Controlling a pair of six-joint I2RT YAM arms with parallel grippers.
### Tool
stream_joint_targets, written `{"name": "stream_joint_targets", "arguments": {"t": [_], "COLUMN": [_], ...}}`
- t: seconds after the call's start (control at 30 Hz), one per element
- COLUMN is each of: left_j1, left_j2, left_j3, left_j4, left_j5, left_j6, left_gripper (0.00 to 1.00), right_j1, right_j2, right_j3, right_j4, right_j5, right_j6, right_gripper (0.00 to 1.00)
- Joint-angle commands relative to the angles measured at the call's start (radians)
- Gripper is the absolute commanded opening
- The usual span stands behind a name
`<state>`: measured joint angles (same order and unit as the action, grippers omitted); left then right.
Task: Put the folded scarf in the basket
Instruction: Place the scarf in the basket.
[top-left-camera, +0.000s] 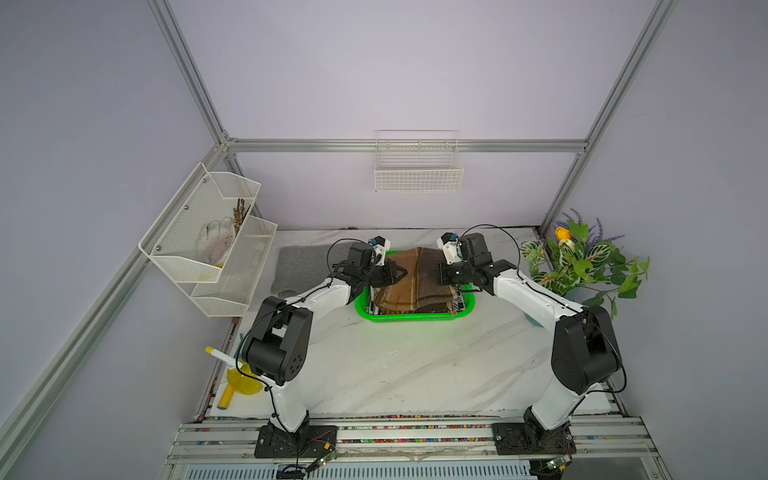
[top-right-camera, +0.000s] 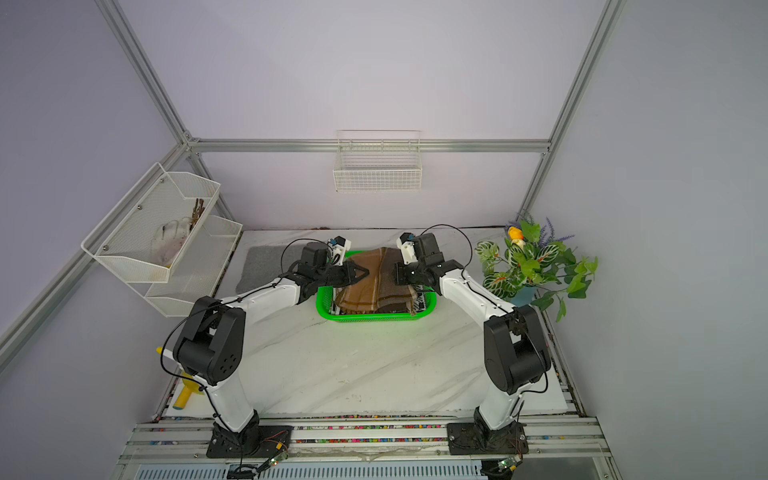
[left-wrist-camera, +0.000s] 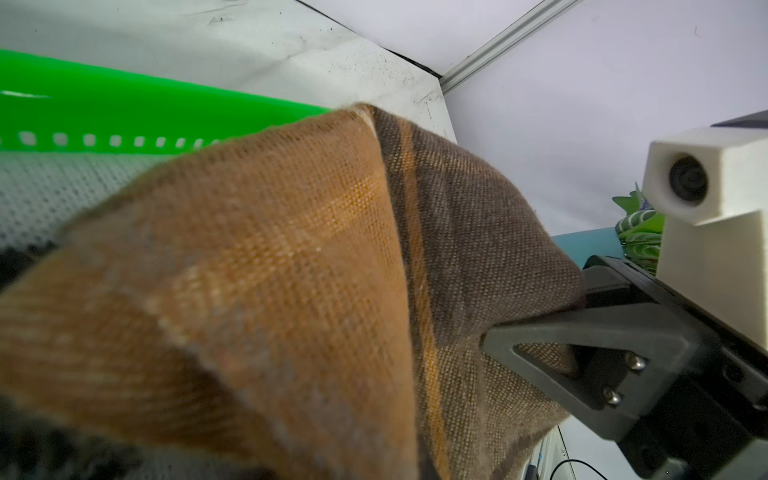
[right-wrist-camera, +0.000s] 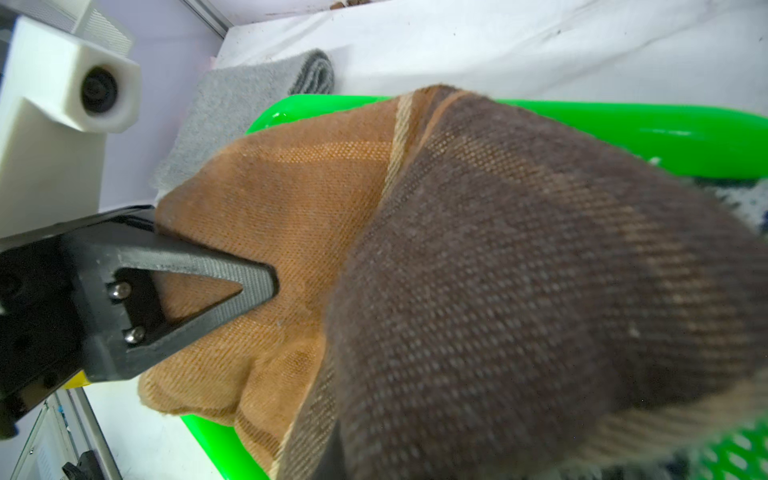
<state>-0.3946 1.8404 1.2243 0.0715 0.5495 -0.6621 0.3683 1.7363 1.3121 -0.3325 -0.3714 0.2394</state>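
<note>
Marble tabletop (top-left-camera: 415, 365) is occupied by the green basket (top-left-camera: 409, 319); the brown folded scarf (top-left-camera: 415, 278) is draped inside it, with its two ends raised and clamped by the left jaws and the right jaws.

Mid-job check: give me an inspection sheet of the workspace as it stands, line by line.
Surface: white marble table, faint marks.
Job's things: scarf hangs over the green basket; near end lies inside, upper part held up.
Clutter: grey mat beside the basket, on its left; yellow tool at the near left corner; plant at right.
Grippers: left gripper and right gripper both shut on the scarf, from opposite sides.
Cables: black cables loop above both wrists.
Surroundings: mesh rack on the left wall, wire basket on the back wall, aluminium frame.
</note>
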Motion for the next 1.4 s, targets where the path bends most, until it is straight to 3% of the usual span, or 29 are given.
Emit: {"name": "stream_joint_targets", "arguments": {"t": [0.0,0.27,0.5,0.7,0.77,0.93,1.0,1.03,1.2,1.37], "left_j1": [0.003,0.024,0.076,0.079,0.077,0.079,0.079,0.079,0.078,0.081], "left_j2": [0.026,-0.012,-0.018,0.029,0.016,-0.004,-0.011,-0.016,-0.041,-0.090], "left_j3": [0.004,-0.005,-0.031,-0.002,-0.021,-0.031,-0.025,-0.022,-0.010,-0.002], "left_j4": [0.052,-0.073,-0.093,-0.125,-0.132,-0.157,-0.166,-0.169,-0.183,-0.221], "left_j5": [0.043,-0.068,-0.115,-0.061,-0.100,-0.129,-0.129,-0.128,-0.141,-0.161], "left_j6": [0.010,0.084,0.106,0.105,0.118,0.133,0.134,0.136,0.143,0.158], "left_gripper": [0.00,0.01,0.01,0.04,0.07,0.18,0.33,0.36,0.45,0.47], "right_j1": [-0.005,-0.004,-0.005,-0.005,-0.005,-0.005,-0.005,-0.004,-0.005,-0.005], "right_j2": [0.024,0.046,0.072,0.073,0.054,0.032,0.027,0.021,-0.029,-0.075], "right_j3": [-0.010,-0.016,-0.011,-0.023,-0.035,-0.041,-0.042,-0.045,-0.066,-0.062], "right_j4": [0.054,0.002,-0.062,-0.089,-0.092,-0.110,-0.117,-0.117,-0.111,-0.118], "right_j5": [0.031,0.210,0.269,0.282,0.322,0.371,0.389,0.405,0.425,0.436], "right_j6": [-0.006,-0.031,-0.037,-0.025,-0.022,-0.012,-0.012,-0.012,-0.009,-0.011], "right_gripper": [0.00,0.00,0.01,0.14,0.24,0.36,0.36,0.37,0.39,0.43]}}
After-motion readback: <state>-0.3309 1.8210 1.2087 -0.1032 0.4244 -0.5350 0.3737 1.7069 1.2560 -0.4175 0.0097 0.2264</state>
